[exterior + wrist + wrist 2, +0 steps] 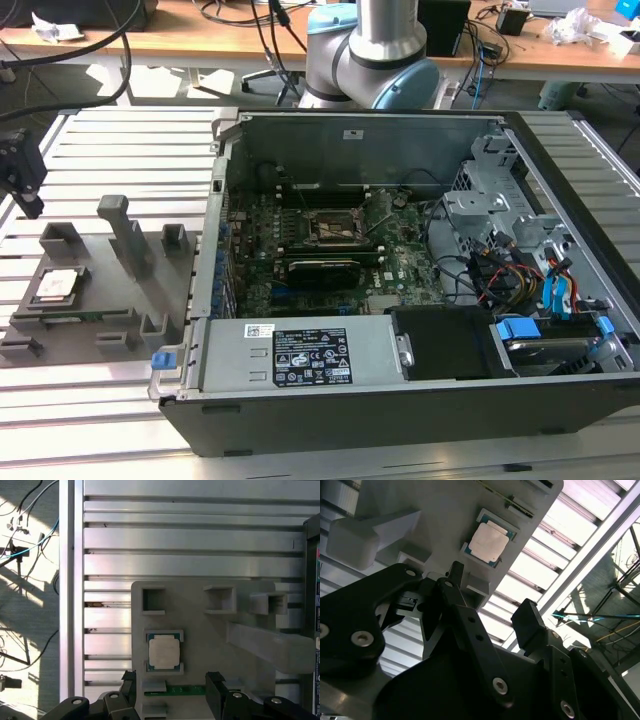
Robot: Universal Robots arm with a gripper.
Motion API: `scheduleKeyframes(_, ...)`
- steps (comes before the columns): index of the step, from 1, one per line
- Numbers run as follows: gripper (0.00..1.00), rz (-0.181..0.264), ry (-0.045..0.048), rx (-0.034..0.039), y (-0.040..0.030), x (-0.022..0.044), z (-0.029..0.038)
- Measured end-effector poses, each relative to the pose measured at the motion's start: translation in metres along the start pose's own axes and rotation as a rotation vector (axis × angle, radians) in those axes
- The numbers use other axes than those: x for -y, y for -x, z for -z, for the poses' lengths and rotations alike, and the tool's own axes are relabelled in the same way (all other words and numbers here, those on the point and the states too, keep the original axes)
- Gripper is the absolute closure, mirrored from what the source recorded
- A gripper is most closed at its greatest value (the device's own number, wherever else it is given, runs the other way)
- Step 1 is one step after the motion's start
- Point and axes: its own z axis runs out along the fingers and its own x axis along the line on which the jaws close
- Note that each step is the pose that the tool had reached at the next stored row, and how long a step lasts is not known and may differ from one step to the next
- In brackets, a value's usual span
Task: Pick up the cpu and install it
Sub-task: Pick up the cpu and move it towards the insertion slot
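1. At the exterior view's far left, my black two-fingered gripper (24, 188) hangs over the slatted aluminium table (100, 140), near the left end of the tray.
2. In both wrist views I see its jaws spread wide with nothing between them. In the first wrist view the cpu sits just beyond the gripper (172, 684), untouched.
3. Next to the right lies the grey plastic tray with upright blocks (110, 285). The cpu (58, 287), a small flat square chip with a silvery-grey metal top and a thin darker rim, lies flat in a recess near the tray's left side.
4. Further right stands the open black desktop computer case (400, 420). Its green motherboard (400, 250) carries a black square socket frame (335, 228), well apart from the cpu.
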Motion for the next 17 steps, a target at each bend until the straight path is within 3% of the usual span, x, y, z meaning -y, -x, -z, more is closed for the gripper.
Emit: scheduleKeyframes(17,0.34,0.000,0.0000,0.0001,-0.0002,-0.0001,-0.0069)
